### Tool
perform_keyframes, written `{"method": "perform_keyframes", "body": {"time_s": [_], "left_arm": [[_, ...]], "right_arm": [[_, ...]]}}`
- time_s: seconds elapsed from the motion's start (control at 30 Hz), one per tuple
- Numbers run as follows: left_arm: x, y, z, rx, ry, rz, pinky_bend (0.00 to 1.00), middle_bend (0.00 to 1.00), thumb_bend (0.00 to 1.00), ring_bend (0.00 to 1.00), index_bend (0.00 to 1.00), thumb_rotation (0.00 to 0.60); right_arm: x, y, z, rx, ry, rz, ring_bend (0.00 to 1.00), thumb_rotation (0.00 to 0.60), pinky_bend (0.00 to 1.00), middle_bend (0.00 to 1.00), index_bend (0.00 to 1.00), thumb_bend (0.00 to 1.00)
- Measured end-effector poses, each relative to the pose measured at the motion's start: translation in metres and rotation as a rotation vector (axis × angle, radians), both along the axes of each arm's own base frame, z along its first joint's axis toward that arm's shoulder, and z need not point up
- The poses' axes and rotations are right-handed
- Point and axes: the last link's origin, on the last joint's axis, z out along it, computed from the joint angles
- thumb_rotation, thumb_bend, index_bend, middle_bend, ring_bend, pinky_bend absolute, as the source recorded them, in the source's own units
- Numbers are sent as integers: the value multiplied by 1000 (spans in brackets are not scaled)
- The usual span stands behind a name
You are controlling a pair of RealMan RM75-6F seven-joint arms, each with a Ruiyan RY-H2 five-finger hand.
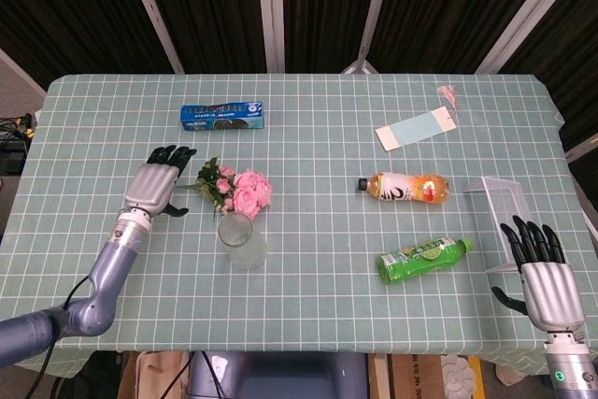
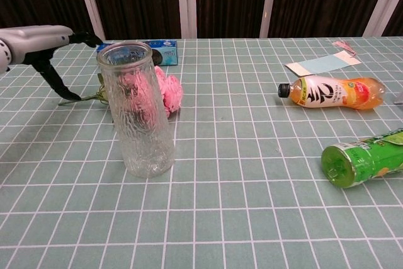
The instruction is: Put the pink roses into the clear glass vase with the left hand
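Note:
The pink roses (image 1: 241, 191) lie on the table with their green stem pointing left; in the chest view the pink roses (image 2: 169, 90) show partly behind the vase. The clear glass vase (image 1: 241, 241) stands upright just in front of them, large and close as the vase (image 2: 137, 111) in the chest view. My left hand (image 1: 159, 181) hovers over the stem end, left of the blooms, fingers apart and holding nothing; the left hand (image 2: 44, 39) enters the chest view from the left. My right hand (image 1: 543, 271) stays open at the table's near right corner.
A blue biscuit box (image 1: 221, 116) lies behind the roses. An orange drink bottle (image 1: 407, 188) and a green bottle (image 1: 421, 258) lie on their sides right of centre. A pale blue card (image 1: 414, 128) lies behind the bottles, and a clear plastic tray (image 1: 500, 203) is further right.

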Motion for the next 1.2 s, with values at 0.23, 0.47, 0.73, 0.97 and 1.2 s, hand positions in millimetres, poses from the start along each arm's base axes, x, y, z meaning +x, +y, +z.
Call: {"method": "perform_keyframes", "body": {"time_s": [0.23, 0.47, 0.73, 0.97, 1.2], "left_arm": [[19, 5, -28, -22, 37, -32, 0, 37, 155, 0, 87, 600], [27, 11, -47, -28, 81, -39, 35, 77, 167, 0, 107, 600], [37, 21, -76, -22, 123, -40, 108, 126, 228, 4, 137, 600], [42, 23, -94, -33, 140, -59, 242, 355, 408, 201, 286, 600], [45, 26, -97, 8, 135, -113, 358, 489, 483, 334, 394, 600]], "right_arm": [[0, 0, 0, -1, 0, -1, 9, 600, 0, 36, 99, 155], [-1, 0, 1, -5, -1, -5, 9, 600, 0, 36, 99, 154], [-3, -2, 0, 4, -12, -17, 9, 600, 0, 36, 99, 154], [-3, -2, -2, 14, -13, -12, 9, 600, 0, 36, 99, 155], [-3, -2, -1, 11, -19, -9, 9, 600, 0, 36, 99, 155]]}}
